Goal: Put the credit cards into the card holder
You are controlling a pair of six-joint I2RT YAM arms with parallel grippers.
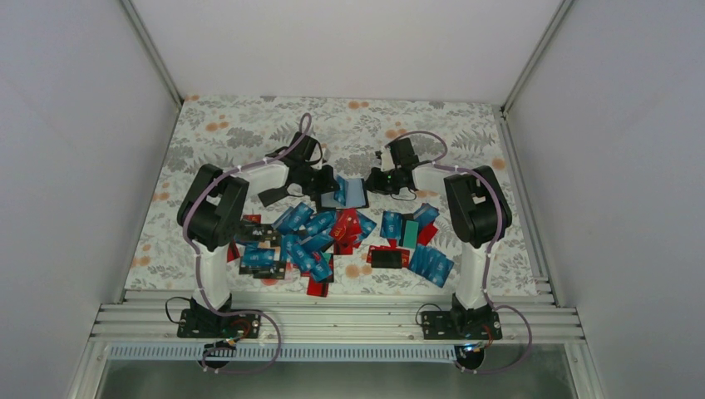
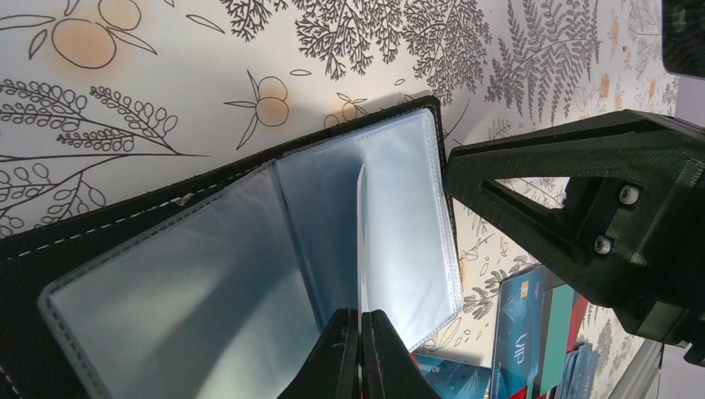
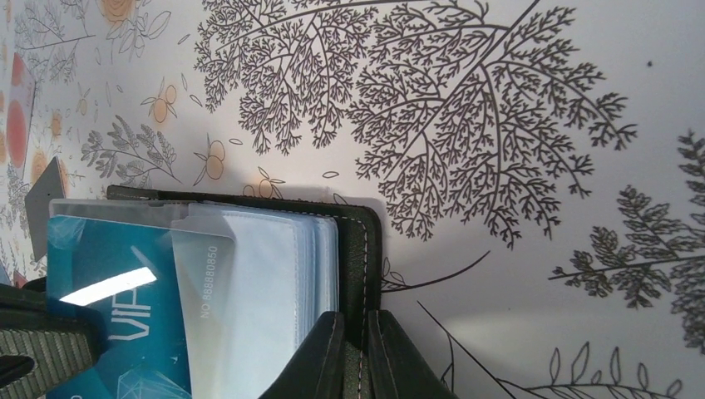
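left gripper (image 2: 359, 349) closed, pinching one clear sleeve (image 2: 362, 249) of the card holder (image 1: 349, 194). right gripper (image 3: 356, 345) closing on the black cover edge of the same holder, facing the left one. card holder lies open on the flowered table (image 1: 241, 125), far of centre, between the two grippers. a blue card (image 3: 125, 324) shows among its sleeves. credit cards (image 1: 320, 241) lie heaped on the near side of it, mostly blue, some red.

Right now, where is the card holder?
In the top view, the card holder is open at mid-table, between the left hand and the right hand, just beyond the pile of credit cards.
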